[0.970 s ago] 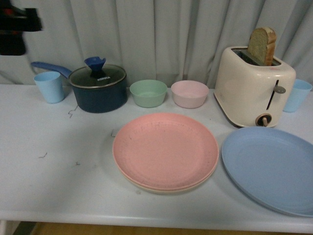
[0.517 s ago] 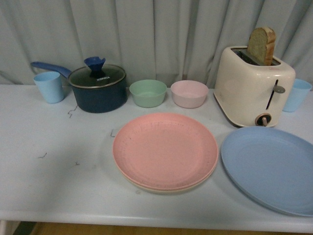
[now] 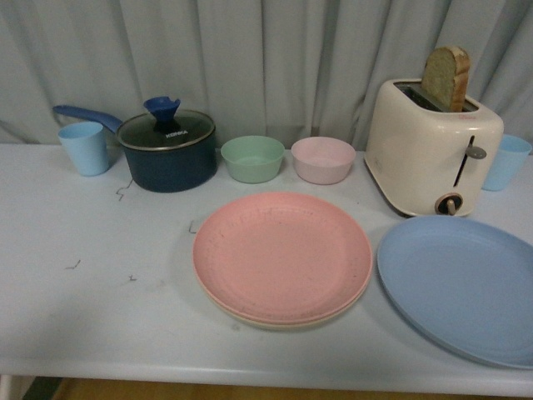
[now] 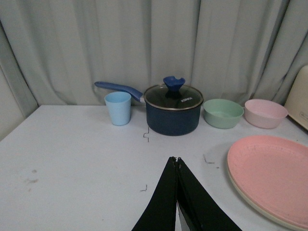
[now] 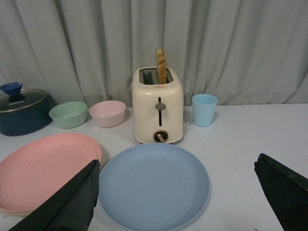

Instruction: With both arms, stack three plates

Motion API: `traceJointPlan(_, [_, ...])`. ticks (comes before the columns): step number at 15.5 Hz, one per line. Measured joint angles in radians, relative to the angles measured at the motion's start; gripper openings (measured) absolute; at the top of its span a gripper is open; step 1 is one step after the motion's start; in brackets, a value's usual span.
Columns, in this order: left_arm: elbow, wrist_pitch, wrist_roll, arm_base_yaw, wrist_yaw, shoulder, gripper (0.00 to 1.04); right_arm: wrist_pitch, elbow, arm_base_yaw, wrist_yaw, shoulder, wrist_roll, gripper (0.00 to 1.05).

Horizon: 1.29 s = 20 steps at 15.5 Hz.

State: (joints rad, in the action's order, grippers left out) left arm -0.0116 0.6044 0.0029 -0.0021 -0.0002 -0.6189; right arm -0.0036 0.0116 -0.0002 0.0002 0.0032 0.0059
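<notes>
All flat: pink plate atop cream plate, blue plate beside; left claw closed, right claw spread wide.

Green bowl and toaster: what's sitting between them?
The pink bowl sits between the green bowl and the toaster; the front view shows it.

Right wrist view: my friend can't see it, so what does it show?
A blue plate lies alone on the white table, between the wide-open black fingers of the right gripper. A pink plate sits beside it on a cream one. Behind stand a toaster holding bread, a blue cup, a pink bowl, a green bowl and a pot, before grey curtains.
</notes>
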Motion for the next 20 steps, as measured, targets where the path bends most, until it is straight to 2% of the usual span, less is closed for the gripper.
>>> traceJointPlan(11, [0.0, -0.286, 0.0, 0.0, 0.0, 0.301, 0.02, 0.0, 0.0, 0.0, 0.0, 0.0, 0.0, 0.98])
traceJointPlan(20, [0.0, -0.41, 0.0, 0.0, 0.0, 0.426, 0.02, 0.0, 0.0, 0.0, 0.0, 0.0, 0.0, 0.98])
